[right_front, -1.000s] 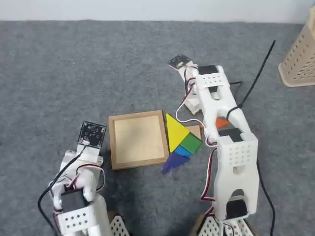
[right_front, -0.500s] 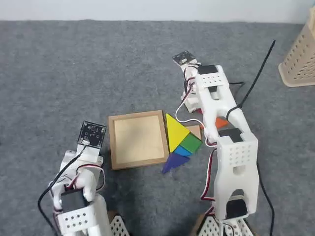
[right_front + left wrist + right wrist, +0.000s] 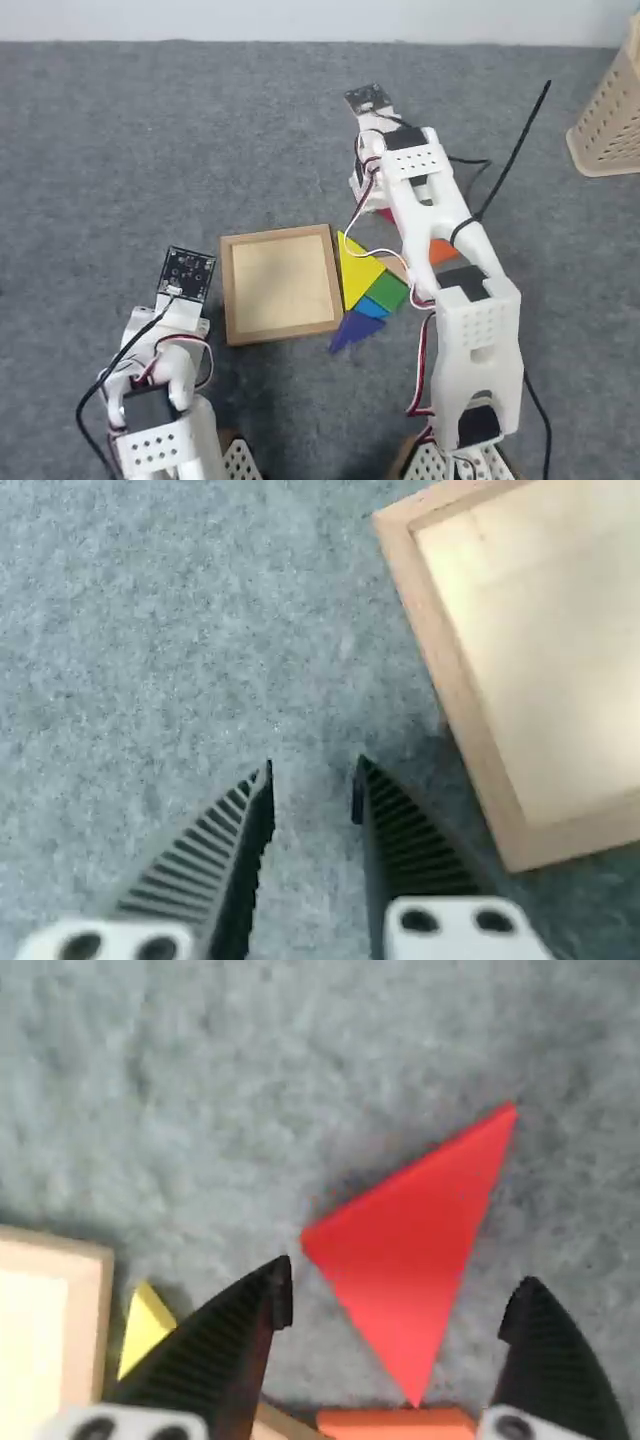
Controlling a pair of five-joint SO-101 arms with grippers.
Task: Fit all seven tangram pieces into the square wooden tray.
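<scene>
The square wooden tray [image 3: 279, 283] lies on the grey carpet with nothing inside it; one of its corners appears in the left wrist view [image 3: 500, 670]. Against its right side sit a yellow triangle [image 3: 357, 268], a green piece [image 3: 388, 291], a blue piece [image 3: 372, 308] and a purple piece [image 3: 354, 330]. An orange piece [image 3: 442, 249] peeks out beside the right arm. My right gripper [image 3: 400, 1305] hangs open over a red triangle [image 3: 410, 1250], one finger on each side of it. My left gripper [image 3: 310, 790] is open over bare carpet next to the tray's corner.
A perforated beige basket [image 3: 610, 110] stands at the far right edge. A black cable [image 3: 515, 165] runs from the right arm toward the back. Open carpet stretches behind and to the left of the tray.
The right arm has swung its wrist slightly left and farther from the front, toward the red triangle. The left arm, the tray and the pieces have stayed put.
</scene>
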